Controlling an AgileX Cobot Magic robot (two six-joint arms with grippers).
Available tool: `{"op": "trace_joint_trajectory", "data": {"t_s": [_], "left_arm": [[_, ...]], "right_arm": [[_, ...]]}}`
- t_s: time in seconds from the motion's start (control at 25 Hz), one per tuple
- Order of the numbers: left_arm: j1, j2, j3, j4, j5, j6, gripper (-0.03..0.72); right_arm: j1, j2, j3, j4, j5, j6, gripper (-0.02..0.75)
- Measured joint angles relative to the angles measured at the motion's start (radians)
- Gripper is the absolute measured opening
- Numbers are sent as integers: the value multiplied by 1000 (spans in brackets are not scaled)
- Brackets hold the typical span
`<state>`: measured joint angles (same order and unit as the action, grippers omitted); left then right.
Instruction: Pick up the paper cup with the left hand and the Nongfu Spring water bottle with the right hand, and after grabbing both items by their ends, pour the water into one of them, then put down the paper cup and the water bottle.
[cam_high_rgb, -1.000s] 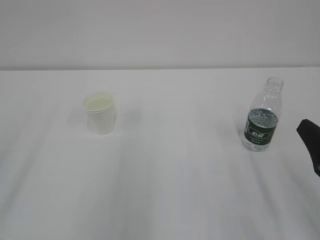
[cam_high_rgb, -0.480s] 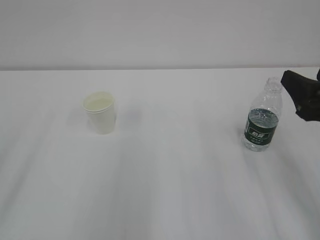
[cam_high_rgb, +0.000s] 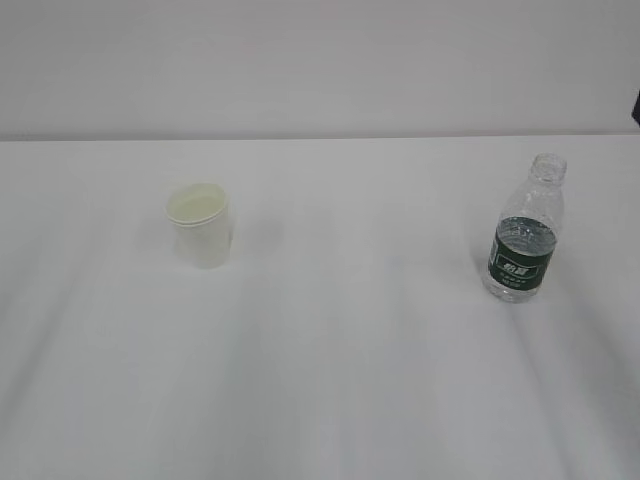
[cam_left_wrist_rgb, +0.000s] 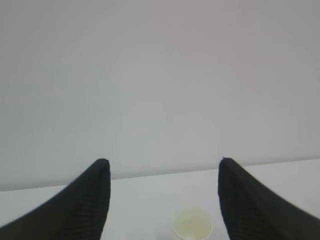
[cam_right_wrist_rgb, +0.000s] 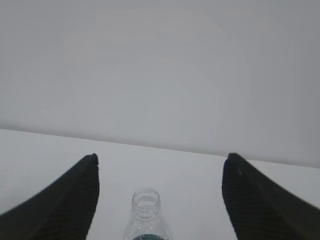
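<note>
The paper cup (cam_high_rgb: 201, 226) stands upright on the left of the white table, cream-white with its mouth open. Over at the right stands the Nongfu Spring water bottle (cam_high_rgb: 524, 232), capless, with water (cam_high_rgb: 526, 229) up to about the top of its green label. In the left wrist view my left hand (cam_left_wrist_rgb: 162, 161) is open and empty, the cup (cam_left_wrist_rgb: 192, 225) lying ahead and below, a little right of centre. My right hand (cam_right_wrist_rgb: 161, 156) is open too, hanging back from the bottle's neck (cam_right_wrist_rgb: 146, 202). Only a dark sliver of it (cam_high_rgb: 637, 106) shows in the exterior view.
The white table (cam_high_rgb: 350, 360) runs back to a plain pale wall (cam_high_rgb: 320, 60). Cup and bottle stand far apart, with bare tabletop between and in front of them.
In the exterior view the right gripper rose from the lower right edge past the bottle's neck and has almost left the picture. Cup and bottle have not moved.
</note>
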<state>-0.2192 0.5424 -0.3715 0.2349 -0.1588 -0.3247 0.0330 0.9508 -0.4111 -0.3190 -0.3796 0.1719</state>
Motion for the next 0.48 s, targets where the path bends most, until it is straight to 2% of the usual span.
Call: {"op": "trace_joint_trajectory", "data": {"t_s": [0.48], "left_arm": [[0, -138, -20, -2, 110, 0, 484]], "right_arm": [[0, -400, 0, 3, 393, 0, 573]]}}
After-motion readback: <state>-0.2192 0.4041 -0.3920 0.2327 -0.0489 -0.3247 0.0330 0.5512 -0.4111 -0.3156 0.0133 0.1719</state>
